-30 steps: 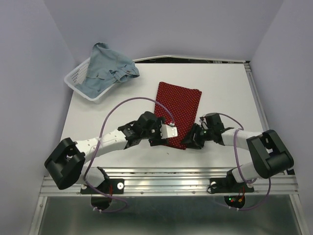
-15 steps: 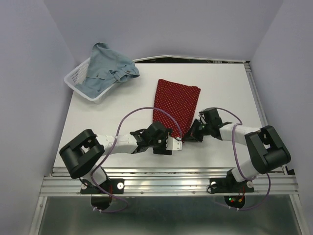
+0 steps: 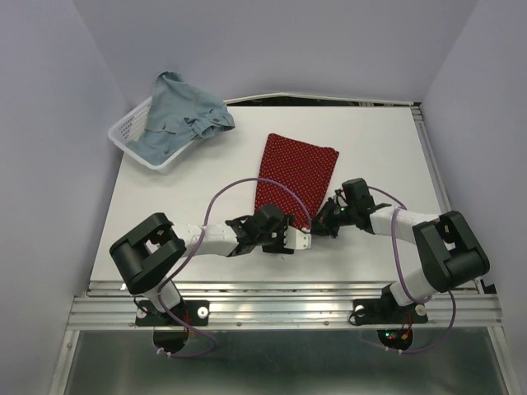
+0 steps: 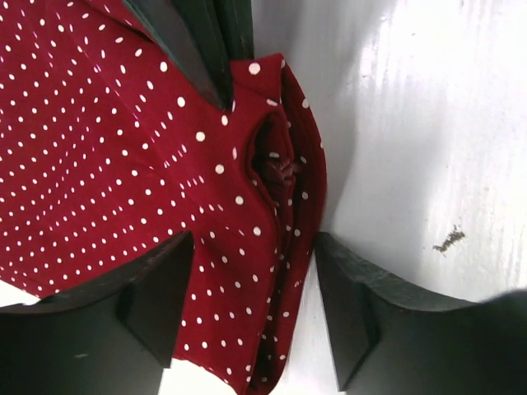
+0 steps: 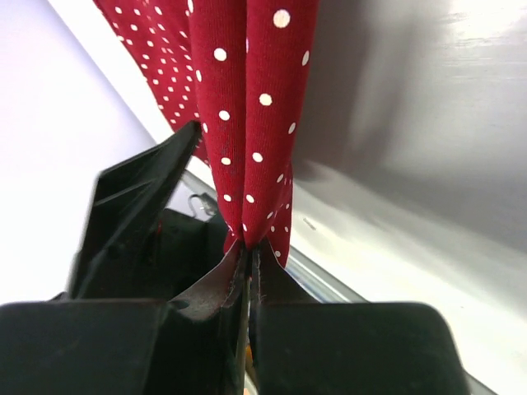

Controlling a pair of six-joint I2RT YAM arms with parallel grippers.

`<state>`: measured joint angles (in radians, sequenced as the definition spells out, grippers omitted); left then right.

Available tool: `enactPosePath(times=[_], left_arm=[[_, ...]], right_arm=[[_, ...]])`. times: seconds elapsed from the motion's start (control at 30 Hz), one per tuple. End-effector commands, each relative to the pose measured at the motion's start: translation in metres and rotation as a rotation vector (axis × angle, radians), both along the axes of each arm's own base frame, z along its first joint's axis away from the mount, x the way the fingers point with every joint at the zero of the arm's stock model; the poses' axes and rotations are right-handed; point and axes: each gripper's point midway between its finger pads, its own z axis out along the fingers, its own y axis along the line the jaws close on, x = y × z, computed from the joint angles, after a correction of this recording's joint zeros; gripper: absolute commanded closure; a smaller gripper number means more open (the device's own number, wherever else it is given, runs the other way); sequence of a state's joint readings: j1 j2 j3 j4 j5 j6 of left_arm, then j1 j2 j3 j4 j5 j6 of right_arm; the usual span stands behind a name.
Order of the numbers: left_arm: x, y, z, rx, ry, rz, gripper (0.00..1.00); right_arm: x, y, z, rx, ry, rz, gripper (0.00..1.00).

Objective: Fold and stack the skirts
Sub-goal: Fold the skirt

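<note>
The dark red skirt with white dots point(image 3: 295, 174) lies flat in the middle of the table, and its near right corner is raised. My right gripper point(image 3: 326, 220) is shut on that corner, and the cloth point(image 5: 247, 123) is pinched between its pads point(image 5: 247, 251). My left gripper point(image 3: 308, 235) is open right beside it. Its two fingers point(image 4: 156, 300) straddle the skirt's doubled edge point(image 4: 272, 247). The light blue denim skirt point(image 3: 183, 122) lies bunched in and over the white basket at the far left.
The white mesh basket point(image 3: 125, 138) stands at the table's far left corner. Purple cables loop over both arms, one across the red skirt's near part point(image 3: 272, 185). The table's metal front rail point(image 3: 288, 309) runs just behind the arm bases.
My left arm has swung down and to the right, bringing its gripper to the skirt's near right corner. The skirt's near edge has drawn back from the front. The right gripper has shifted slightly.
</note>
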<state>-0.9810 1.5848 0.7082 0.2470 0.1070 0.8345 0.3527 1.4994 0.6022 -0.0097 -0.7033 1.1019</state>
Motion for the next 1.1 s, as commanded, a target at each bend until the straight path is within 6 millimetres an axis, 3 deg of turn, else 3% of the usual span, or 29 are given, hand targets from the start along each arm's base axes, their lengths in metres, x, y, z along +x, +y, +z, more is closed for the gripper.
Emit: enactPosePath(times=[0.0, 0.23, 0.3, 0.47, 0.53, 0.67, 0.73, 0.83, 0.87, 0.97, 1.0, 1.03, 1.07], left_arm=[[0.006, -0.007, 0.001, 0.006, -0.003, 0.023, 0.33], [-0.002, 0.005, -0.015, 0.086, 0.042, 0.013, 0.49], [0.001, 0.005, -0.008, 0.058, 0.024, 0.039, 0.47], [-0.003, 0.006, -0.007, 0.041, 0.053, 0.058, 0.29], [-0.001, 0.004, -0.009, 0.047, 0.053, 0.073, 0.28], [0.005, 0.006, -0.013, 0.059, 0.052, 0.115, 0.42], [0.005, 0.009, -0.016, 0.069, 0.05, 0.125, 0.43], [0.008, 0.017, -0.023, 0.087, 0.045, 0.169, 0.55], [0.008, 0.021, -0.026, 0.09, 0.05, 0.181, 0.64], [0.008, 0.021, -0.02, 0.061, 0.064, 0.191, 0.74], [0.006, 0.022, -0.017, 0.059, 0.07, 0.185, 0.77], [0.0, 0.018, -0.017, 0.056, 0.099, 0.157, 0.82], [0.001, 0.015, -0.013, 0.05, 0.103, 0.157, 0.94]], right_arm=[[0.008, 0.006, 0.021, 0.086, 0.011, -0.031, 0.99], [0.011, 0.0, 0.022, 0.104, 0.063, -0.078, 0.99], [0.009, 0.0, 0.021, 0.11, 0.085, -0.089, 0.99], [0.012, -0.001, 0.021, 0.116, 0.104, -0.108, 0.99], [0.014, -0.001, 0.022, 0.118, 0.109, -0.112, 0.99], [0.015, 0.0, 0.024, 0.124, 0.116, -0.118, 0.99], [0.017, -0.002, 0.024, 0.126, 0.12, -0.128, 0.99], [0.011, -0.003, 0.021, 0.126, 0.13, -0.117, 0.99], [0.01, -0.003, 0.018, 0.121, 0.131, -0.116, 0.99], [0.002, -0.006, 0.009, 0.098, 0.137, -0.099, 0.99], [-0.001, -0.007, 0.006, 0.088, 0.153, -0.091, 0.96], [0.001, -0.01, 0.005, 0.079, 0.126, -0.08, 0.81], [0.001, -0.016, -0.001, 0.049, 0.138, -0.091, 0.73]])
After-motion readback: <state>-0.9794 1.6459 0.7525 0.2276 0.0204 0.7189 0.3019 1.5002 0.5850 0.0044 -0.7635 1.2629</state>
